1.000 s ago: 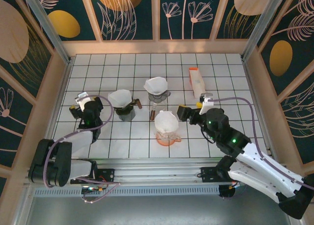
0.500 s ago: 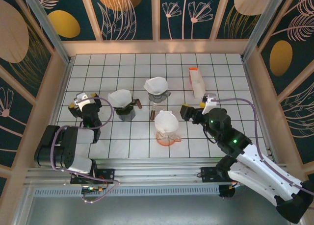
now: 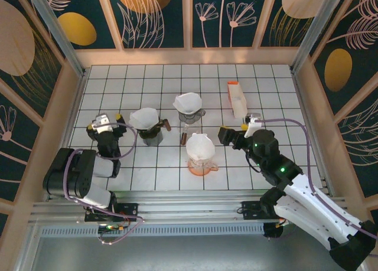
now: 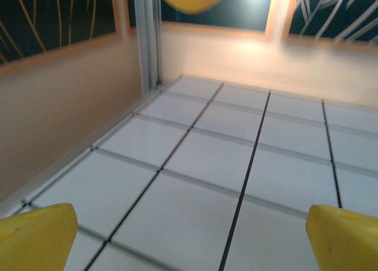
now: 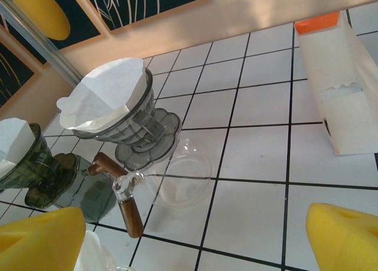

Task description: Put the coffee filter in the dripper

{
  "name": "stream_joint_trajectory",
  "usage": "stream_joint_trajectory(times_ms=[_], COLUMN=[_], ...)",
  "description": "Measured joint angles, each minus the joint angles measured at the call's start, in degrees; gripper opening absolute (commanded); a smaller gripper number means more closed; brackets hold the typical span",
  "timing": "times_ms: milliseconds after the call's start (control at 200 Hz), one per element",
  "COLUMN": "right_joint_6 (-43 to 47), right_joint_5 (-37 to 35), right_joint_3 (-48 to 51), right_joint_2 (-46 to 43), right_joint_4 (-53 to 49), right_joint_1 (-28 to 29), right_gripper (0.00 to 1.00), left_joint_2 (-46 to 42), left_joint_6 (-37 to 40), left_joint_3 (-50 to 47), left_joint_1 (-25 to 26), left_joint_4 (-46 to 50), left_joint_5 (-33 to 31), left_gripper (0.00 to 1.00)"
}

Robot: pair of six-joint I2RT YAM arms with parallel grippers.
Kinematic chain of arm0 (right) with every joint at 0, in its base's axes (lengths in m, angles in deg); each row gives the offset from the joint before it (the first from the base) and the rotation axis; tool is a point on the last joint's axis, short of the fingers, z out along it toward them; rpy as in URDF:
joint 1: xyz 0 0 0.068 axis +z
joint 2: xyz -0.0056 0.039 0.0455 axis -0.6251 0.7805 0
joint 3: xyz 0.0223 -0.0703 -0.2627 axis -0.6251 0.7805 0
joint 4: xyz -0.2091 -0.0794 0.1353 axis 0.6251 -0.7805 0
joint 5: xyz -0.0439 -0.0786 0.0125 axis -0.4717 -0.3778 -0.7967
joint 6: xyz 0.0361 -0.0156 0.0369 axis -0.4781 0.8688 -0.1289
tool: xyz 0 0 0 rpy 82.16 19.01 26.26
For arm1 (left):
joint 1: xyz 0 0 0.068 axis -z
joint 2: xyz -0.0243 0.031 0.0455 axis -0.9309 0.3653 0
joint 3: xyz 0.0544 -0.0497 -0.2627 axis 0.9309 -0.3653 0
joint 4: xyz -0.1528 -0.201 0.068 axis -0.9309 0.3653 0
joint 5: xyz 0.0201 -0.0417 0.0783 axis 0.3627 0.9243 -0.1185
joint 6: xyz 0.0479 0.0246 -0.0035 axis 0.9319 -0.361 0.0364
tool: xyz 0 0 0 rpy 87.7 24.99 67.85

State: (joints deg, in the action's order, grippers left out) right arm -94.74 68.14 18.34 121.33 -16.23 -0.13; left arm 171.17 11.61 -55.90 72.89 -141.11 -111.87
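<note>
I see left gripper (image 4: 189, 238) wide, empty | right gripper (image 5: 192, 238) wide, empty | white paper cone filter (image 5: 106, 91) at its 10 o'clock: light, floppy, crease-prone | I'd pinch the upper rim

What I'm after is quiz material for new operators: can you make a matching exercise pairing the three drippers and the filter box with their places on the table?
Things:
1. green dripper
2. grey dripper
3. orange-based dripper
4. filter box

Places:
A. nearest the front edge
B. rightmost of the four
C. leftmost of the four
D. centre, farther back than the other drippers

Pairs: 1-C, 2-D, 3-A, 4-B
</note>
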Motion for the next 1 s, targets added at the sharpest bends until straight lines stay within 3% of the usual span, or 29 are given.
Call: stream_joint_trajectory(times_ms=[195, 425, 741, 1001], right_joint_6=[0.7, 0.3, 3.0, 12.0], right_joint_5=[0.1, -4.6, -12.4, -15.7], right_joint_3=[0.2, 0.2, -0.5, 0.9], right_joint_2=[-0.7, -0.7, 2.9, 10.7], right_joint_4=[0.7, 1.0, 1.5, 12.9], right_joint_1=[-0.2, -1.4, -10.6, -19.4], right_gripper=[0.99, 0.99, 0.99, 0.99], left_joint_2=[0.5, 0.5, 0.5, 0.5], left_joint_6=[0.0, 0.0, 0.0, 0.0], left_joint_3=[1.2, 1.3, 1.3, 1.3], left_joint_1=[-0.9, -1.0, -1.0, -1.0], left_joint_4=[0.0, 0.0, 0.0, 0.0], left_joint_5=[1.2, 1.5, 1.7, 1.7], left_gripper=[0.99, 0.99, 0.99, 0.99])
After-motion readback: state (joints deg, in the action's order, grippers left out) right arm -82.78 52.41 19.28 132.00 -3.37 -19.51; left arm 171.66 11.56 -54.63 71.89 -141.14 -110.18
